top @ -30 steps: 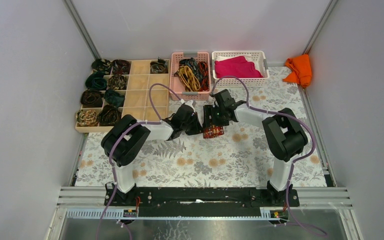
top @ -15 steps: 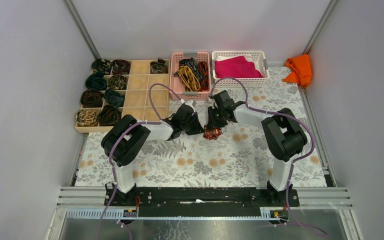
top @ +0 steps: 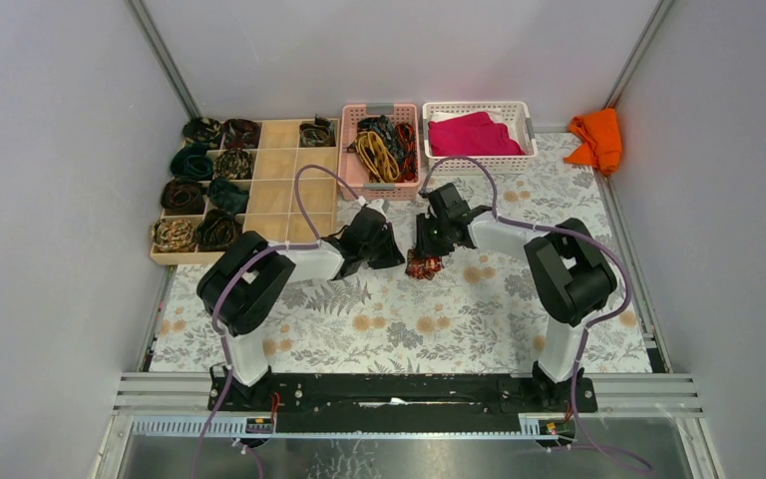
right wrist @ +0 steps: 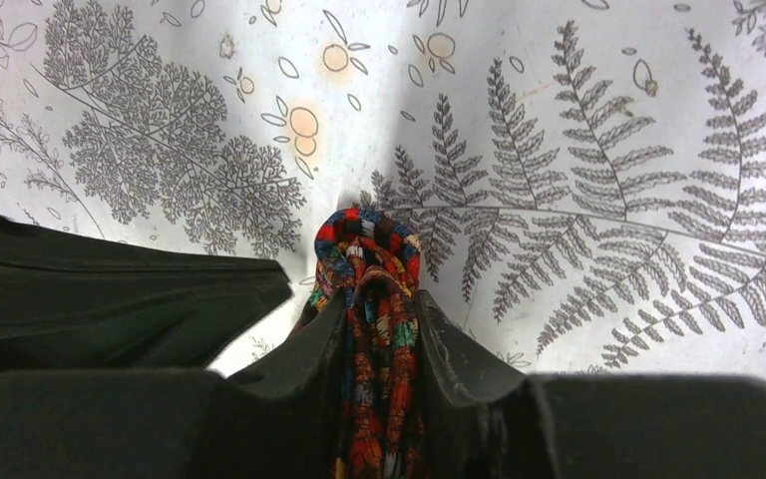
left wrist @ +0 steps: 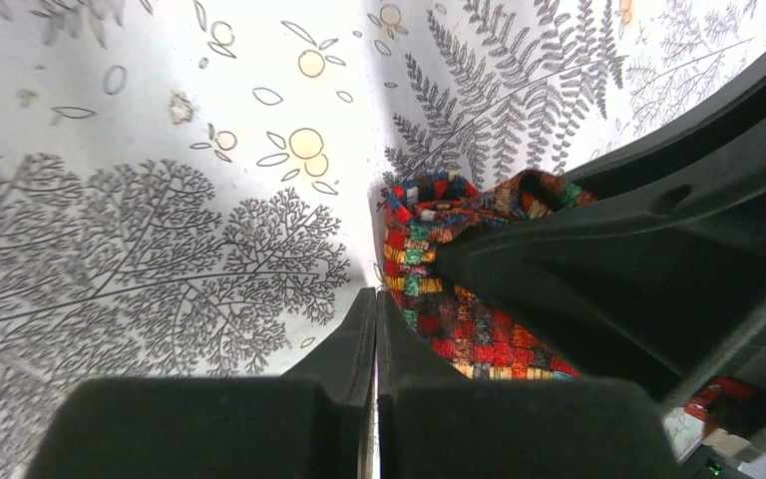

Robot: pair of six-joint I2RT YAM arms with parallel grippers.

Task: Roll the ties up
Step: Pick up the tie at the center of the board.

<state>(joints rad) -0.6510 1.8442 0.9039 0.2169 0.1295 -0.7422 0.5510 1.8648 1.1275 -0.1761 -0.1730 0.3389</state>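
Red-orange patterned tie (right wrist: 367, 249) pinched by 1 of 2 grippers.
Right gripper (right wrist: 371, 311) clamps it at the middle of the table (top: 409, 324); left gripper (left wrist: 376, 324), just beside, is pressed together on nothing. Seemingly 9 rolled ties (top: 182, 195) sit in 1 wooden tray (top: 279, 195).

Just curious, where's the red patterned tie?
Top view: the tie lies mid-table, pinched by the right gripper, left gripper beside it, near the pink basket.
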